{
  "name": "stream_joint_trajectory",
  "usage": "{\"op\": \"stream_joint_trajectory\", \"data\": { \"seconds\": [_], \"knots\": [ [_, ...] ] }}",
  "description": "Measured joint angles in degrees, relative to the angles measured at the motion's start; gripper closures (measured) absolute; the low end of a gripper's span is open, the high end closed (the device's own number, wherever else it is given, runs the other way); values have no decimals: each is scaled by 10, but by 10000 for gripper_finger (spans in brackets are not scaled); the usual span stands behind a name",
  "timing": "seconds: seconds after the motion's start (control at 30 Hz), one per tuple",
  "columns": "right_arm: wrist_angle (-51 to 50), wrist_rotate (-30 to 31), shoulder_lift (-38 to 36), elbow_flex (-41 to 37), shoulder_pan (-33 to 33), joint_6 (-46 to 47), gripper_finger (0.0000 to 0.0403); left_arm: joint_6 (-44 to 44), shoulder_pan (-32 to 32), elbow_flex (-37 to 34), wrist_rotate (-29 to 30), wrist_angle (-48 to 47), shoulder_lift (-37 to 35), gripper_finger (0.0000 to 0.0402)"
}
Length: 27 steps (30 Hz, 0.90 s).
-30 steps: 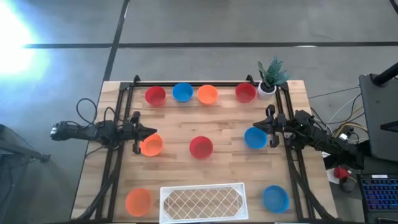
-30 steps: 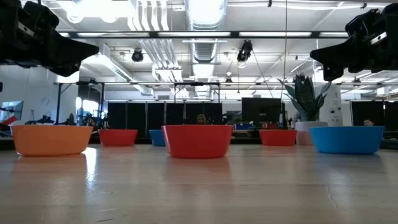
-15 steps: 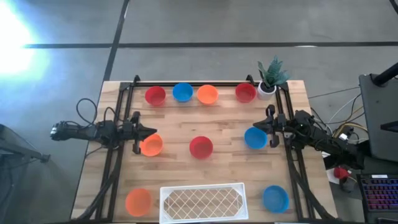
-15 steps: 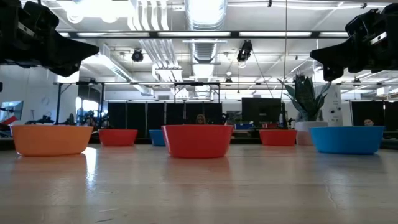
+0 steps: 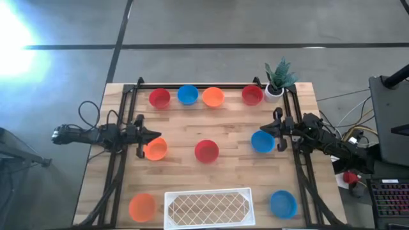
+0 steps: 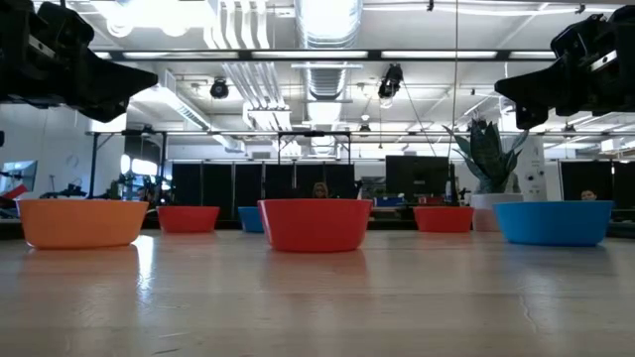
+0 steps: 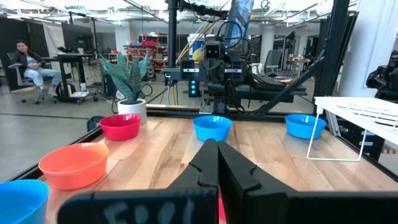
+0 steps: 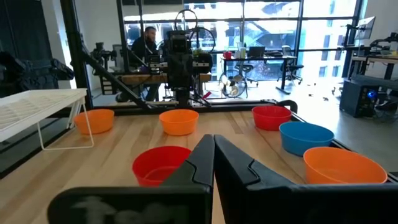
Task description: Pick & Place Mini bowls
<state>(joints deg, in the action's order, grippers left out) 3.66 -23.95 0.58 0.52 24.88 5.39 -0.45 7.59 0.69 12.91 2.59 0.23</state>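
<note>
Several mini bowls in red, orange and blue stand on their bases on the wooden table. Four line the far edge, from red [image 5: 160,98] to red [image 5: 252,95]. Orange [image 5: 155,149], red [image 5: 206,151] and blue [image 5: 262,141] sit mid-table. Another orange [image 5: 142,207] and blue [image 5: 283,204] are near the near edge. My left gripper [image 5: 153,135] [image 7: 214,146] is shut, hovering just over the far rim of the mid-table orange bowl. My right gripper [image 5: 264,130] [image 8: 210,140] is shut, hovering at the far rim of the mid-table blue bowl [image 6: 553,222]. Both are raised clear of the table.
A white lattice tray [image 5: 208,207] stands at the near edge between the two near bowls. A small white pot with a green plant [image 5: 276,80] sits at the far right corner. Black frame rails [image 5: 121,128] run along both table sides. Bare wood lies between the bowl rows.
</note>
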Motion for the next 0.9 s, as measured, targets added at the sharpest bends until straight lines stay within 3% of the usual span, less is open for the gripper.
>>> {"op": "stream_joint_trajectory", "data": {
  "seconds": [0.13,0.33,0.5,0.9],
  "knots": [
    [0,0,0,0,0,129,394,0,0,0,0,0,0,402],
    [1,-3,0,0,0,184,394,0,0,0,0,0,0,402],
    [27,-4,0,0,0,157,394,0,0,0,0,0,0,402],
    [206,-1,0,0,0,156,394,0,0,0,0,0,0,402]
  ]
}}
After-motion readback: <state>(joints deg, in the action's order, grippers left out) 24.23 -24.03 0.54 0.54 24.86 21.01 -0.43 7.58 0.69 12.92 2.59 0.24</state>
